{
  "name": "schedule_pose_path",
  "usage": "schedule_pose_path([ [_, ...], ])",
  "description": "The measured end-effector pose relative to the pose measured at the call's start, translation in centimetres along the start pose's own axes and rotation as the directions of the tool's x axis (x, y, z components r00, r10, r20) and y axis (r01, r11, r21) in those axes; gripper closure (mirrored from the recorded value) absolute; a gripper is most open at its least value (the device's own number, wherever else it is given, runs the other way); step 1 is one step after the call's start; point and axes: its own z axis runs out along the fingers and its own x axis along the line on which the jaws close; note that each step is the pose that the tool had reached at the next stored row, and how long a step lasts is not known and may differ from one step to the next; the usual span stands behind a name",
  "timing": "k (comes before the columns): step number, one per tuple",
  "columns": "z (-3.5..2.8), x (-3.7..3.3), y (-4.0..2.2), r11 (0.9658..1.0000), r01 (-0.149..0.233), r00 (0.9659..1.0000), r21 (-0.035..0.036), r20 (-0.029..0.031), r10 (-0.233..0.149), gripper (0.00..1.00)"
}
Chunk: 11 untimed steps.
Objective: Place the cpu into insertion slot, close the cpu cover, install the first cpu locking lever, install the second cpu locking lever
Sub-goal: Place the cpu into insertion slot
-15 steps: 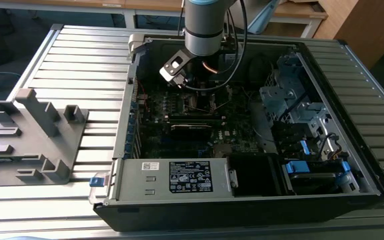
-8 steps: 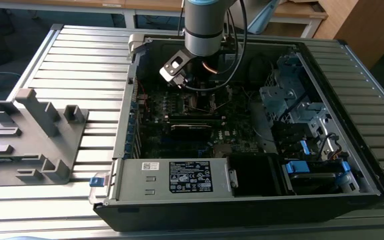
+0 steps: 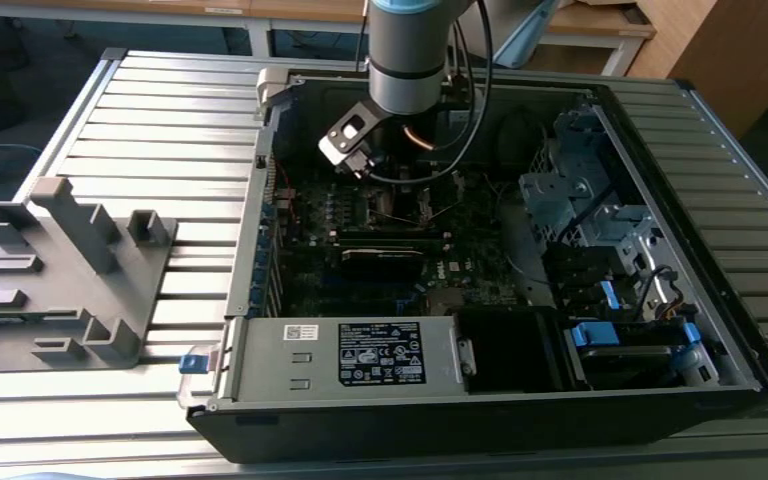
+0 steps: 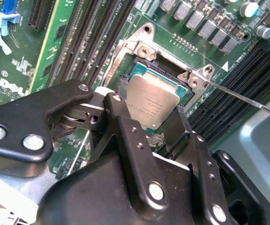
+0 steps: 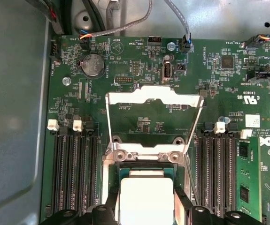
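Cpu (image 4: 154,99) partly hidden, hand (image 4: 149,107) gripping its sides, cpu cover (image 5: 153,96) raised open

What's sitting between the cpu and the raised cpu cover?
In the first wrist view, the socket's silvery hinge bracket with two screws lies between cpu and cpu cover.

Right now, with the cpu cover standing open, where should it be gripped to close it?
Probably the free cross bar of the cpu cover, opposite its hinge, approached from above. The thin frame stands tilted up in the first wrist view, so that bar is highest, clear of other parts, and gives leverage.
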Motion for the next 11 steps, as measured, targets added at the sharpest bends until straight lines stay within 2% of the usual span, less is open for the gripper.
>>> schedule_pose_path([
  [11,0.07,0.0,-0.05,1.0,-0.007,1.0,-0.0001,0.0004,0.007,0.46],
])
